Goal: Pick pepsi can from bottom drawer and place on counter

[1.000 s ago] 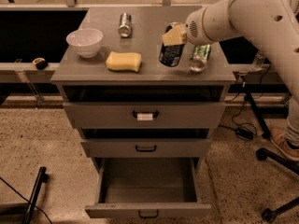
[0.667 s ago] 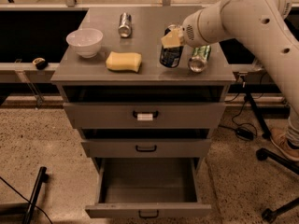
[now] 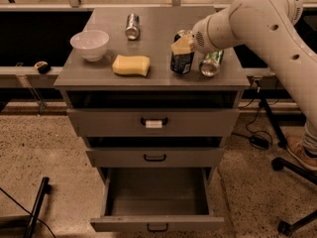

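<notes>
Counter (image 3: pixel 158 19): pincer (image 3: pixel 182 44) at pepsi can (image 3: pixel 181 64), grip unclear; green can (image 3: pixel 211 63) just beside, sponge (image 3: pixel 131 65) near.

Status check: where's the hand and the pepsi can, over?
Hand at top of pepsi can, right half of counter. Can stands upright on counter; bottom drawer open. Green can lying close beside it, arm side.

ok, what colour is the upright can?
The pepsi can is dark blue with light markings, camera view; gripper at its top.
</notes>
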{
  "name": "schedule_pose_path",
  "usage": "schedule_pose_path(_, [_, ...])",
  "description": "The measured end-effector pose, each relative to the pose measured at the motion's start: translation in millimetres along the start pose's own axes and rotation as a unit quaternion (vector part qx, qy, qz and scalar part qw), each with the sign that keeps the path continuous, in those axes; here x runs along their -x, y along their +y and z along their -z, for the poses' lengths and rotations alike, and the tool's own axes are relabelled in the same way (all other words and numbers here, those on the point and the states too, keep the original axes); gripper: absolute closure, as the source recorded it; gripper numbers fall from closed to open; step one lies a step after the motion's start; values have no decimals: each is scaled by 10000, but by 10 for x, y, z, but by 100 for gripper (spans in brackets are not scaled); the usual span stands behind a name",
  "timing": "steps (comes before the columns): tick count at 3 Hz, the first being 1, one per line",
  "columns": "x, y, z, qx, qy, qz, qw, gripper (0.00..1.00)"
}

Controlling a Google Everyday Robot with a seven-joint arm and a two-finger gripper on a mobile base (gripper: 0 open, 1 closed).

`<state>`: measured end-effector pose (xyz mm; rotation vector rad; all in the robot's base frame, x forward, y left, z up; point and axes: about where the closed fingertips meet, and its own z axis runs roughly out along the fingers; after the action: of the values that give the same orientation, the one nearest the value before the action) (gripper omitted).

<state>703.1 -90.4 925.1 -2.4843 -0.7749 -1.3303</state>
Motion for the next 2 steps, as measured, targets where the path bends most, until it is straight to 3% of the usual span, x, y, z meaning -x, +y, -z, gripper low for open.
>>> schedule_pose_path(2, [0, 0, -1, 0, 0, 0, 10000, 4])
